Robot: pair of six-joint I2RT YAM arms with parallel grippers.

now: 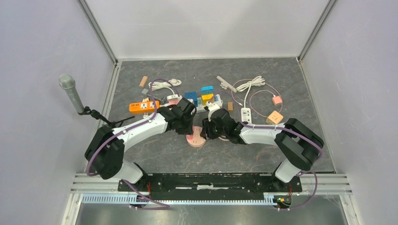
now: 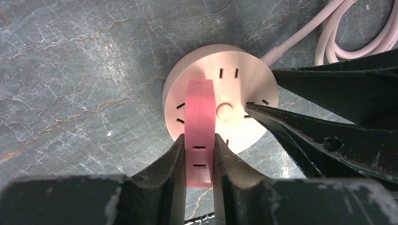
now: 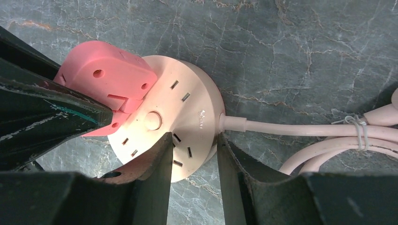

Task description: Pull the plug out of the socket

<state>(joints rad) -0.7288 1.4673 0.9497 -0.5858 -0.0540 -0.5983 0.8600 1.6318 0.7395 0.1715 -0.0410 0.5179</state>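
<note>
Plug [image 2: 199,126] is not out yet: the pink block stands on edge, seated against the face of the round socket [image 2: 234,84], toward its rim. My left gripper [image 2: 199,141] is narrow and clamped on the plug, 1 finger on each flat side. My right gripper [image 3: 193,137] sits over the socket's rim where the cord [image 3: 291,127] leaves, 1 finger across the face and 1 beside the cord. Whether it truly pinches the socket I cannot tell. The socket lies on the desk [image 1: 155,157] about mid-width, toward the near edge, between my 2 arms. By my reckoning the grasp is made; the pull itself, with the socket held down, is left.
</note>
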